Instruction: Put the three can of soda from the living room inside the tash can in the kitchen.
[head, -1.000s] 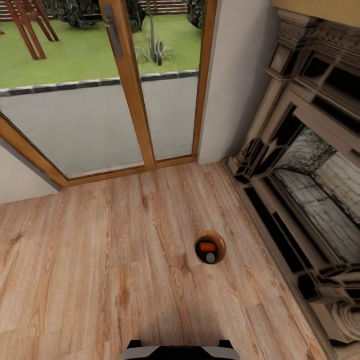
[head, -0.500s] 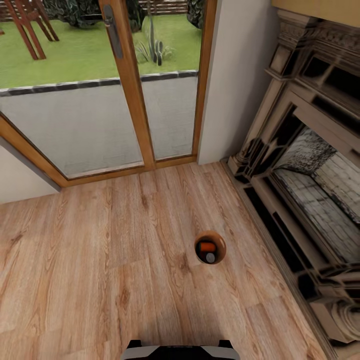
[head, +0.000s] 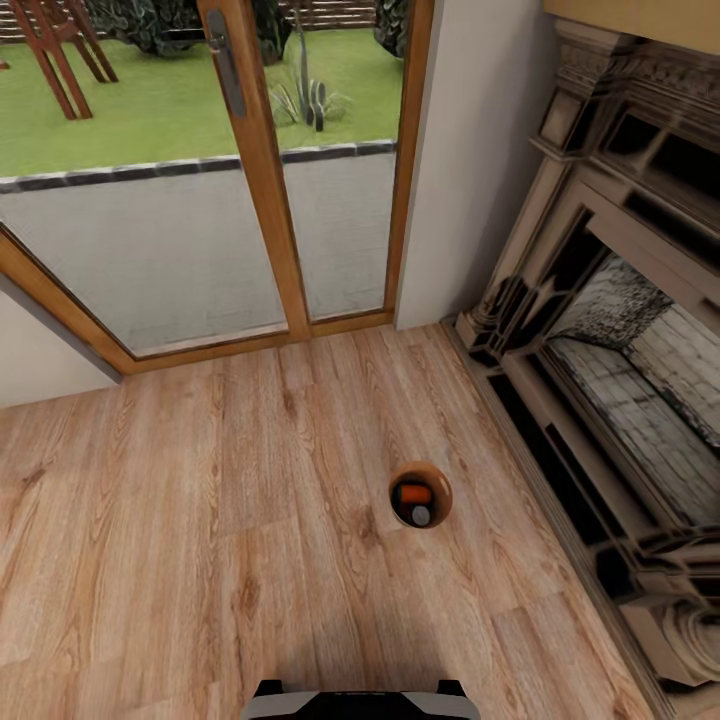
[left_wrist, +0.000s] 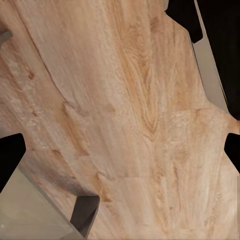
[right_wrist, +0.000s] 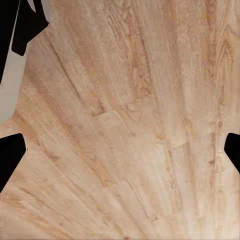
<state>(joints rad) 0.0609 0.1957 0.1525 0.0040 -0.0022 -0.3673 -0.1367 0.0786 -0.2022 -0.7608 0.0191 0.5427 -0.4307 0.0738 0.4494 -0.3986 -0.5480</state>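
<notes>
On the wood floor in the head view stands the trash can (head: 434, 479), seen from above, with a brown inside. An orange can of soda (head: 410, 493) lies in it, and beside that shows the grey metal top of a second can (head: 421, 515). Whether a third can is in there, I cannot tell. In the left wrist view my left gripper (left_wrist: 120, 155) hangs open over bare planks, its dark fingertips (left_wrist: 10, 160) wide apart. My right gripper (right_wrist: 120, 152) is open too, with only floor between its fingertips (right_wrist: 11, 157).
A carved fireplace (head: 620, 330) with a brick inside runs along the right, close to the bin. A wood-framed glass door (head: 260, 170) to the garden closes the far side. My base's front edge (head: 360, 700) shows at the bottom.
</notes>
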